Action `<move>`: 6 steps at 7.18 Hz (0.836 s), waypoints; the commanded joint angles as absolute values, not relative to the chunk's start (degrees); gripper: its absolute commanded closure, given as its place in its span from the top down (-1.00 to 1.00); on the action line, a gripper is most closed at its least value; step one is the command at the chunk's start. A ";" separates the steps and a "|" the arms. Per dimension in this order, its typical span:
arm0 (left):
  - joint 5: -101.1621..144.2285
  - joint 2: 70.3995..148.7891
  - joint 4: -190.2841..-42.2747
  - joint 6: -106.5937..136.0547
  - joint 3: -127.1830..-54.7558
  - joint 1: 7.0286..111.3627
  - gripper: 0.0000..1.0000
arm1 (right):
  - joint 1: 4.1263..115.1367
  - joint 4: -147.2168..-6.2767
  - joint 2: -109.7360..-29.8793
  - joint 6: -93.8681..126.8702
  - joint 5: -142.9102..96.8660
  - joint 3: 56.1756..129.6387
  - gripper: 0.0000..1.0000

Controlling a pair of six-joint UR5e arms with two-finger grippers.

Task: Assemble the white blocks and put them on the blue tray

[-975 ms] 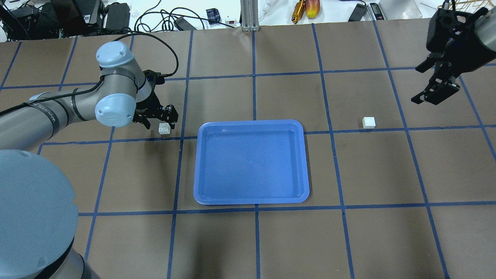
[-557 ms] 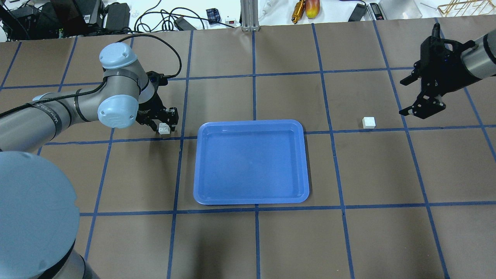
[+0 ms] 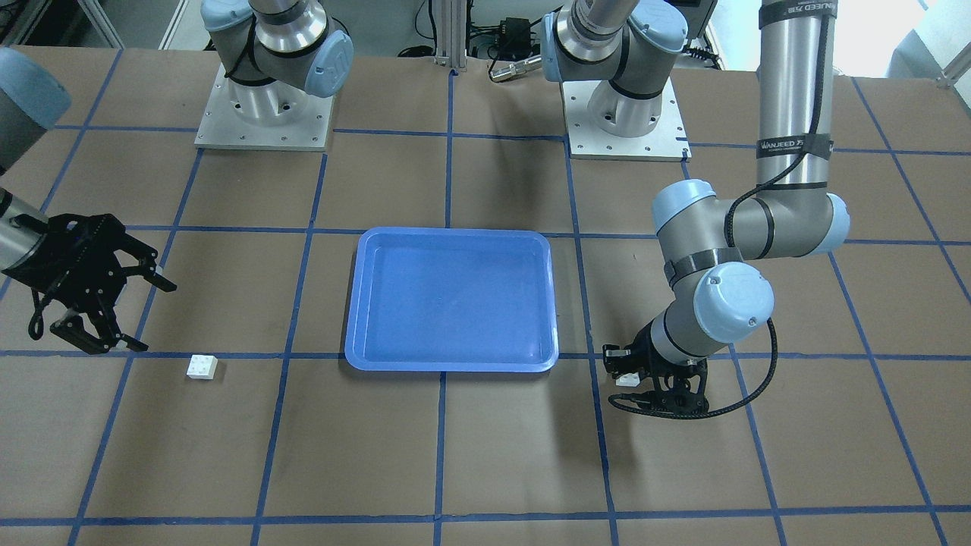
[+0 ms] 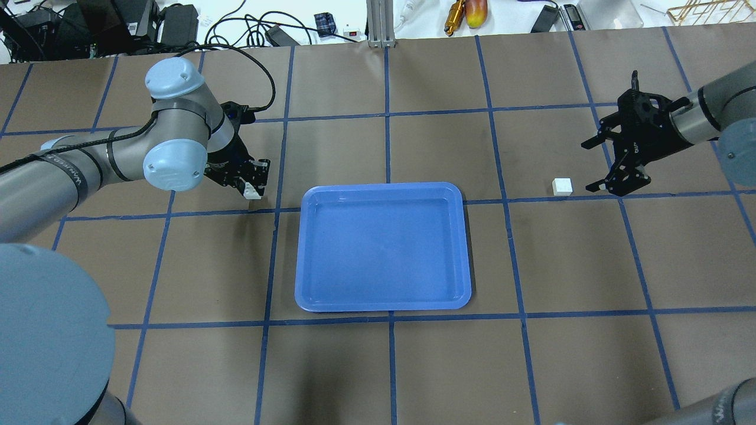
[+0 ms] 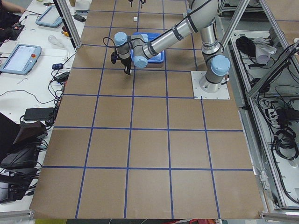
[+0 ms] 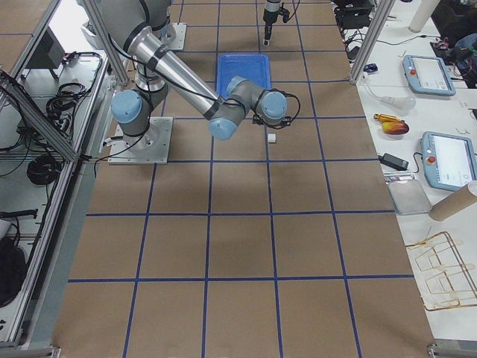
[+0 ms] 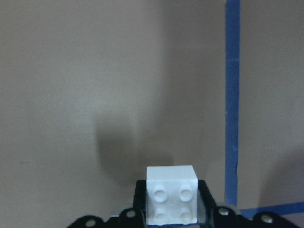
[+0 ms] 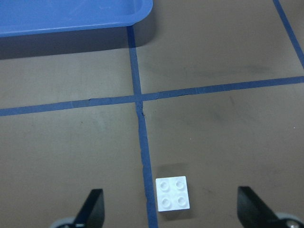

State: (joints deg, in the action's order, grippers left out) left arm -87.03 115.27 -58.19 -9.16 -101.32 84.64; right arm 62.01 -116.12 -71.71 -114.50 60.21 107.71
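Note:
The blue tray (image 4: 384, 188) lies empty at the table's middle; it also shows in the front view (image 3: 451, 233). My left gripper (image 4: 254, 180) is shut on a white studded block (image 4: 253, 190) left of the tray, held just above the table. The left wrist view shows that block (image 7: 172, 194) between the fingers, studs toward the camera. A second white block (image 4: 562, 186) lies on the table right of the tray. My right gripper (image 4: 590, 166) is open and empty, hovering just right of it. In the right wrist view this block (image 8: 174, 194) lies between the open fingers (image 8: 92, 209).
Blue tape lines form a grid on the brown table. Cables, tools and boxes lie beyond the far edge (image 4: 266, 29). The two arm bases (image 3: 264, 114) stand at the robot's side of the table. The tray's corner (image 8: 137, 14) is close ahead of the right gripper.
My left gripper moved over the left block and shut on it. My right arm swung down and left, bringing its open gripper close to the right block.

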 commanded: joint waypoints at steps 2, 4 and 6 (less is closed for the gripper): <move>-85.17 108.48 -63.88 2.50 -100.72 93.65 -0.64 | 61.96 -122.08 -63.99 -115.40 59.68 107.05 1.00; -85.16 108.71 -62.85 14.52 -101.16 102.26 -0.64 | 61.96 -121.64 -63.20 -121.51 59.94 107.49 0.92; -85.43 110.11 -60.49 22.47 -101.42 108.26 -0.65 | 61.96 -121.81 -62.67 -121.90 59.85 107.58 0.57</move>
State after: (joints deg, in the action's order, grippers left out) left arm -85.31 109.01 -62.35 17.61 -101.24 104.77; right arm 61.96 -121.71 -62.96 -121.06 59.91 107.52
